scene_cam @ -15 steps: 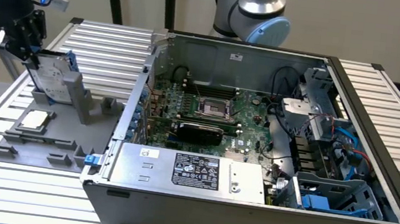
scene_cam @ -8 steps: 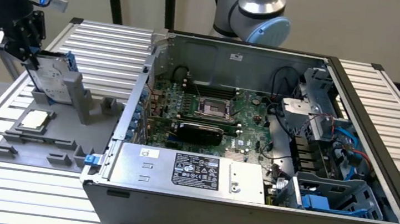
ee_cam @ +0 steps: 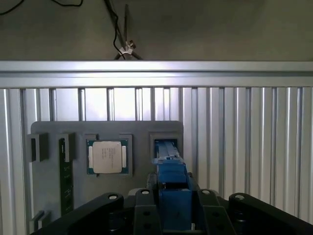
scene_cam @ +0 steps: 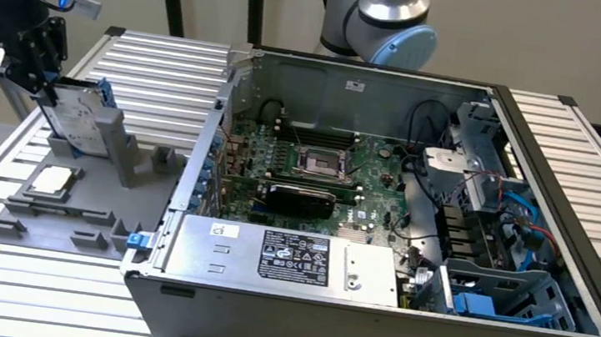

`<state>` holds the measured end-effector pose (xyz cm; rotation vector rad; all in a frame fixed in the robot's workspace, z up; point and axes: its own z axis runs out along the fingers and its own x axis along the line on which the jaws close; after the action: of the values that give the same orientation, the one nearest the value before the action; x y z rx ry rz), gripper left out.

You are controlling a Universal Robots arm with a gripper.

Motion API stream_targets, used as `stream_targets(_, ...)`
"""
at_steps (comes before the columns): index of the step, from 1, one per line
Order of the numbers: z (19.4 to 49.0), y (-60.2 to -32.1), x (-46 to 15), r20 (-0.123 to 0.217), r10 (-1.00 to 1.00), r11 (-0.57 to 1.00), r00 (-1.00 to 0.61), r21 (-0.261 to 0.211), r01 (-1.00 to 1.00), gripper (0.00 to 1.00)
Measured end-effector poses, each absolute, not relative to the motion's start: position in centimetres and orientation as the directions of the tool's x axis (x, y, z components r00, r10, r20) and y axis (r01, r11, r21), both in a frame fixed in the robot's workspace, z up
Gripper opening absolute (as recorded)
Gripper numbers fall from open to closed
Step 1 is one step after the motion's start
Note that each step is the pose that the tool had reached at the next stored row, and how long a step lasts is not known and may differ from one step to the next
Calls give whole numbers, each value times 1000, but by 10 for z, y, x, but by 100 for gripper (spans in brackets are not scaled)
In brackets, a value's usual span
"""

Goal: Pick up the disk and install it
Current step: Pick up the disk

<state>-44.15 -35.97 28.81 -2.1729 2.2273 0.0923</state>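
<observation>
At the grey holder (scene_cam: 59, 231) beside the computer case (scene_cam: 373, 335), the gripper (scene_cam: 45, 90) is clamping the upright disk (scene_cam: 80, 122); a straight lift is looking safest for its blue carrier (ee_cam: 172, 176).

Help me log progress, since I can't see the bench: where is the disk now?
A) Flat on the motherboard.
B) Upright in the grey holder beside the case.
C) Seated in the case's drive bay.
B: the disk stands upright in a slot of the grey holder, outside the case.
</observation>
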Motion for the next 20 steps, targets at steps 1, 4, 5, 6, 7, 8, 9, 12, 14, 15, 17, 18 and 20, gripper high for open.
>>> stream_targets(1,288,-360,-442,-62,-998,24,-25,22,-999,33)
stream_targets(4,288,-360,-442,-62,-998,24,-25,22,-999,33)
stream_targets(5,288,-360,-442,-62,-998,24,-25,22,-999,33)
stream_targets(6,288,-360,-442,-62,-998,24,-25,22,-999,33)
stream_targets(7,288,-360,-442,-63,-998,24,-25,22,-999,33)
stream_targets(8,288,-360,-442,-63,-998,24,-25,22,-999,33)
stream_targets(9,288,-360,-442,-63,-998,24,-25,22,-999,33)
stream_targets(12,288,-360,-442,-64,-998,24,-25,22,-999,33)
stream_targets(14,288,-360,-442,-64,-998,24,-25,21,-999,33)
stream_targets(15,288,-360,-442,-64,-998,24,-25,21,-999,33)
stream_targets(17,288,-359,-442,-64,-998,24,-25,21,-999,33)
stream_targets(18,288,-359,-442,-64,-998,24,-25,21,-999,33)
stream_targets(20,288,-359,-442,-64,-998,24,-25,21,-999,33)
